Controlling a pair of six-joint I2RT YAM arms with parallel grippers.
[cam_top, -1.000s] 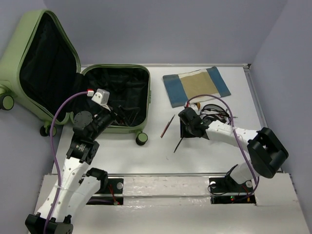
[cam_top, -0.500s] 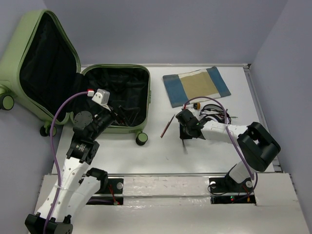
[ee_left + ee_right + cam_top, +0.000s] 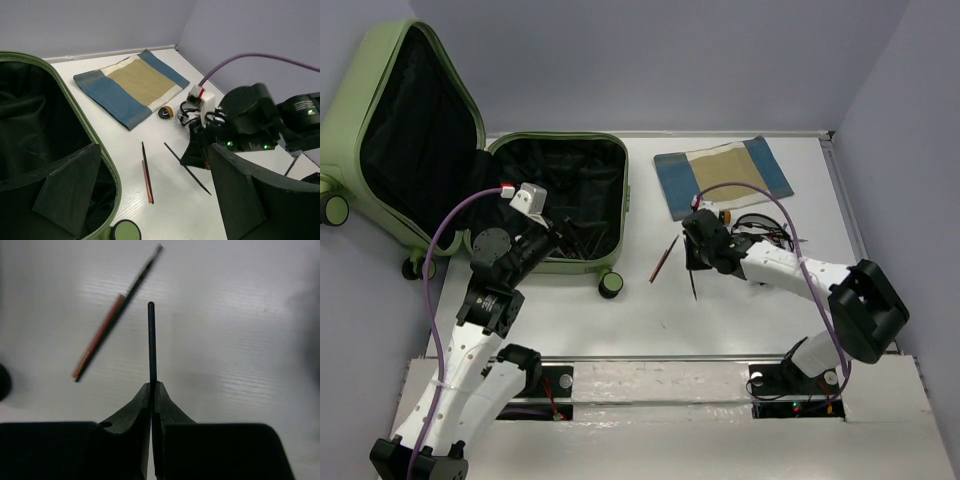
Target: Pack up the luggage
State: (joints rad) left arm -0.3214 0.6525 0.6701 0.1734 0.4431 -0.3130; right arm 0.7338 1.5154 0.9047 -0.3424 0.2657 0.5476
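Luggage [image 3: 342, 120] lies open at the far left of the table [image 3: 770, 320], lid tipped back, black lining showing. My left gripper [image 3: 552, 238] hovers at its near rim, jaws spread wide and holding nothing. Right of that I see a red-brown stick [image 3: 102, 330] lying loose. Just beside it, my right gripper [image 3: 151, 386] is clenched on a thin black stick [image 3: 151, 340]. A blue-and-tan cloth [image 3: 722, 175] lies beyond.

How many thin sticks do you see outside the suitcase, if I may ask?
3: one black stick in the right gripper; a second black stick and a reddish stick lying side by side nearer the luggage. More may be hidden inside it.
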